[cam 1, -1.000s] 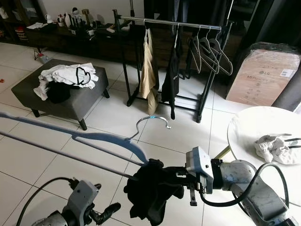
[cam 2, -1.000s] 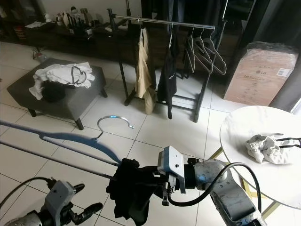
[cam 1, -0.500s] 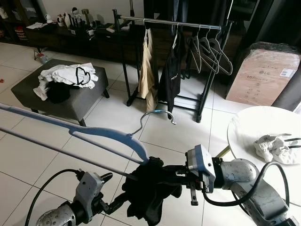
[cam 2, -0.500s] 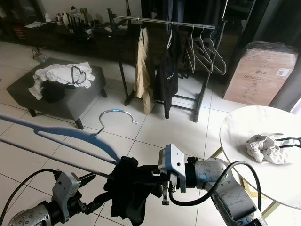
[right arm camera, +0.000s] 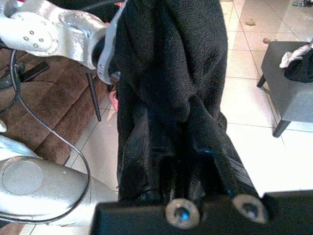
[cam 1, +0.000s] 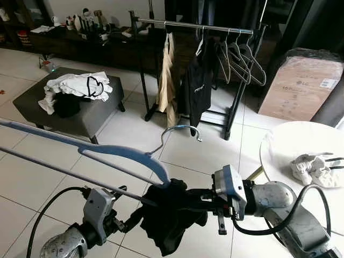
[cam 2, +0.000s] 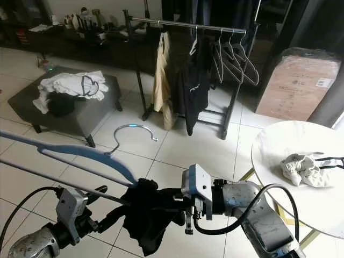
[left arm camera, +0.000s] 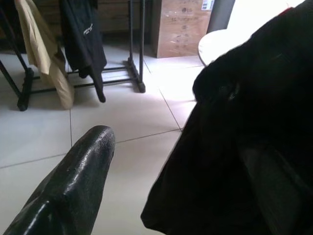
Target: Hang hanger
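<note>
Left eye view showed the right hand [cam 1: 185, 201] clamped on a black garment [cam 1: 172, 217] beneath the blue hanger [cam 1: 107, 153], well short of the clothes rack [cam 1: 191, 25]; left hand [cam 1: 126, 220] spread open, so keep it level.

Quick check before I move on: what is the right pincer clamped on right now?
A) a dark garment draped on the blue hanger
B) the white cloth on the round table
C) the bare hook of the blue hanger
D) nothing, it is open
A: the right pincer is shut on the dark garment hanging from the blue hanger, whose hook curves free above the floor.
</note>
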Controlling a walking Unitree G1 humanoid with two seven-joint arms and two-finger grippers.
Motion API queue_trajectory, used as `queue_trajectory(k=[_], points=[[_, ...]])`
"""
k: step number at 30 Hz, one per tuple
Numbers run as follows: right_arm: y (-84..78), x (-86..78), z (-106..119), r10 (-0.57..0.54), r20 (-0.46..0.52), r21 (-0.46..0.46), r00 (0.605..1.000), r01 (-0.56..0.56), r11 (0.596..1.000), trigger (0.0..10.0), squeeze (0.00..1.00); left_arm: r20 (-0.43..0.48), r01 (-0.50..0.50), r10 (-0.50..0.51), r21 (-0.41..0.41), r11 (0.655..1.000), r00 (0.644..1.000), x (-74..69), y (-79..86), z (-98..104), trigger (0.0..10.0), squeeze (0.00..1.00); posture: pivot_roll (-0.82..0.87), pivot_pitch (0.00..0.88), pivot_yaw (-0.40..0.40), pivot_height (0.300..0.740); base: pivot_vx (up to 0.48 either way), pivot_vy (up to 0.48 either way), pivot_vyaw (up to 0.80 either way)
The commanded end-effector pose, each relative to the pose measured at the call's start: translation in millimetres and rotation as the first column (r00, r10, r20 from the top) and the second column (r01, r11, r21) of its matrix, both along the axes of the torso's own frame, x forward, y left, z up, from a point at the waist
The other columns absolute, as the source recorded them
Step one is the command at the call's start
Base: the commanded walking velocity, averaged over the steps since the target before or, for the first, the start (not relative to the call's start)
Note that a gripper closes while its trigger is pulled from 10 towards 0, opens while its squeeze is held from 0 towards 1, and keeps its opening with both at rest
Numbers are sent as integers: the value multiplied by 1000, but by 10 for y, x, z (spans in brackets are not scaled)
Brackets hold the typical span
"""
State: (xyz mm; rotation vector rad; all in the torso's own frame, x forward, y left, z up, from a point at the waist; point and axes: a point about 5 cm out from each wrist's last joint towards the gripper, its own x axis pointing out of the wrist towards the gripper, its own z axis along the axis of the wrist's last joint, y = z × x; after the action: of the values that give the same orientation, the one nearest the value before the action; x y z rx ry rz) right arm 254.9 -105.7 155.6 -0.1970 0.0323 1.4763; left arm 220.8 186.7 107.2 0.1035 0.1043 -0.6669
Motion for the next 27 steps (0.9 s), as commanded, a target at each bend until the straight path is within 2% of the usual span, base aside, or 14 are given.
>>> queue_trajectory(k=[1, 9, 11, 14, 19, 27], points=[[-8, -29, 70, 13, 22, 23, 1000, -13, 1000, 0, 0, 5, -4, 4, 9, 1000, 1000, -29, 41, 44, 10000, 0, -48, 146, -13, 740, 0, 0, 0], [-14, -28, 64, 12, 19, 22, 1000, -12, 1000, 0, 0, 25, -26, 26, 10, 1000, 999, -47, 85, 108, 10000, 0, -45, 148, -14, 740, 0, 0, 0], [-12, -27, 56, 16, 16, 20, 1000, -16, 1000, 0, 0, 32, -74, 75, -10, 997, 997, -76, 132, 167, 10000, 0, -40, 152, -16, 740, 0, 0, 0], [-12, -26, 54, 17, 15, 18, 1000, -17, 1000, 0, 0, 20, -72, 72, -3, 997, 997, -90, 137, 143, 10000, 0, -40, 152, -16, 740, 0, 0, 0], [-4, -16, 40, 17, 19, 6, 1000, -17, 1000, 0, 0, -68, 24, -25, -13, 1000, 997, -110, 17, 28, 10000, 0, -41, 151, -18, 740, 0, 0, 0], [-7, -23, 43, 16, 21, 3, 1000, -16, 1000, 0, 0, -92, 81, -80, 7, 997, 993, -98, -36, -3, 10000, 0, -49, 152, -16, 740, 0, 0, 0]])
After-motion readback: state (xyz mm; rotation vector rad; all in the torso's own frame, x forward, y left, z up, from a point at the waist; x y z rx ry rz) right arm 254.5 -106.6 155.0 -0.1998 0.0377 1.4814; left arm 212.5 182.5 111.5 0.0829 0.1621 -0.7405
